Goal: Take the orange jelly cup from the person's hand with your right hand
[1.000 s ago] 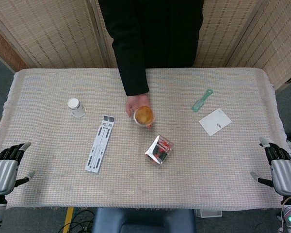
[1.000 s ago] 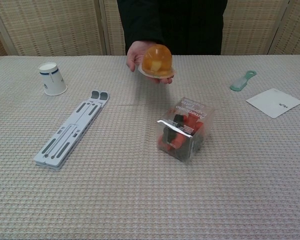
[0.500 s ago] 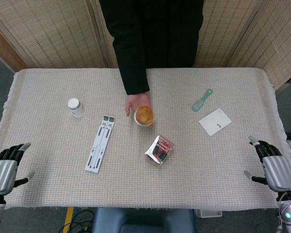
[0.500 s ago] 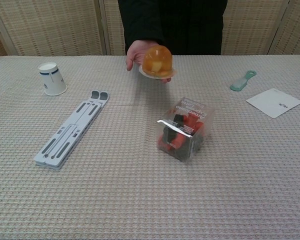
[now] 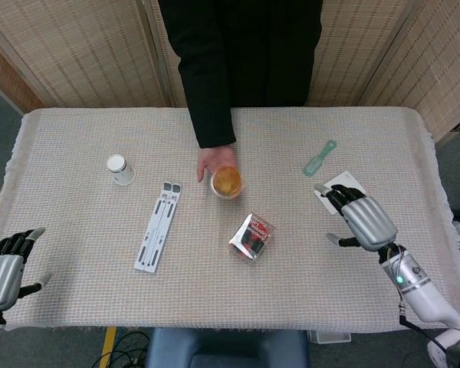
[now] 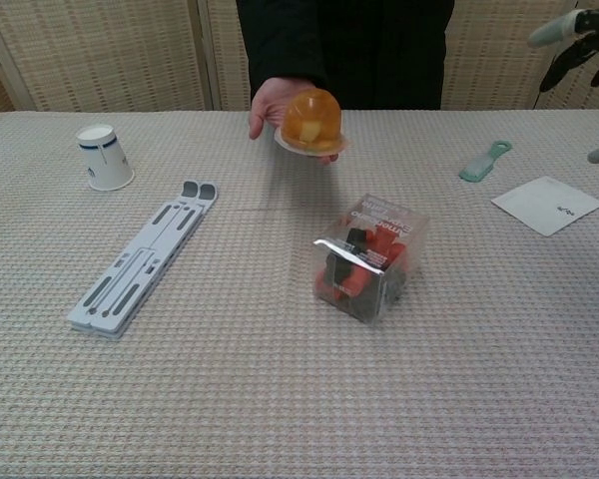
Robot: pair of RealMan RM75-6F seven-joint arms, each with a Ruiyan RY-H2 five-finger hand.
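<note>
The orange jelly cup (image 5: 228, 182) (image 6: 310, 121) rests in the person's hand (image 5: 211, 163) (image 6: 265, 108) above the middle of the table, dome up. My right hand (image 5: 363, 218) is raised over the right side of the table, above the white card, fingers apart and empty; in the chest view only its fingertips (image 6: 579, 40) show at the top right corner. It is well to the right of the cup. My left hand (image 5: 4, 268) hangs open at the near left table edge, holding nothing.
A clear box with red and black contents (image 5: 251, 236) (image 6: 367, 257) lies just in front of the cup. A white card (image 5: 345, 184) (image 6: 547, 205) and green scoop (image 5: 320, 158) (image 6: 483, 161) sit right. A grey folding stand (image 5: 158, 226) and paper cup (image 5: 121, 169) sit left.
My right hand has moved from the near right table edge left and forward, over the white card. The person's hand and cup stay nearly still. The left hand barely moved.
</note>
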